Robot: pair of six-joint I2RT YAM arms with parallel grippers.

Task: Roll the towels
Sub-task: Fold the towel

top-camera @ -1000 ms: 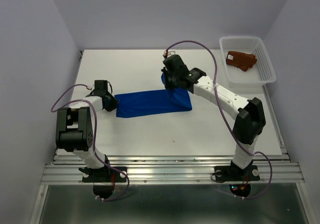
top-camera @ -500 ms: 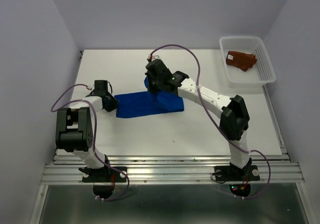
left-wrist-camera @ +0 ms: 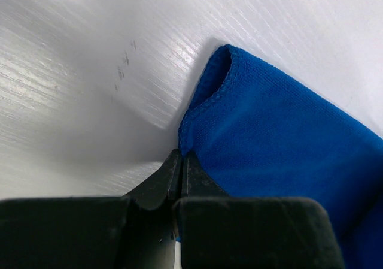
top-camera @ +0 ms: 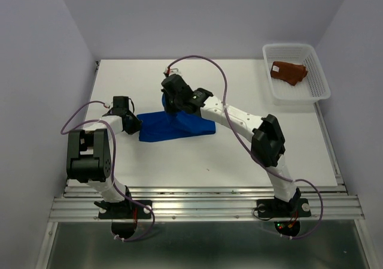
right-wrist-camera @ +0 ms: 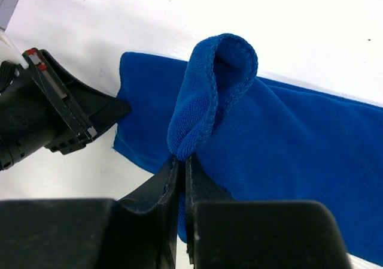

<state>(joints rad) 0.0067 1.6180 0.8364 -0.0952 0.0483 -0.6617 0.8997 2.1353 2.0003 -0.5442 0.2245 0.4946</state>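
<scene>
Left gripper [top-camera: 129, 123]: clamped on left end of blue towel [top-camera: 179, 127], mid-bench toward left edge, unmoved. Right gripper [top-camera: 170, 99]: pinching towel's other end, swept leftward over past second. Cloth now doubled, footprint shorter. Looks like fold-over, not tight roll yet. Rust-brown towel [top-camera: 289, 72]: in basket [top-camera: 287, 45], far right corner, untouched.

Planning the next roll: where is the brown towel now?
In the top view, the brown towel lies inside the white basket at the table's far right corner.
</scene>
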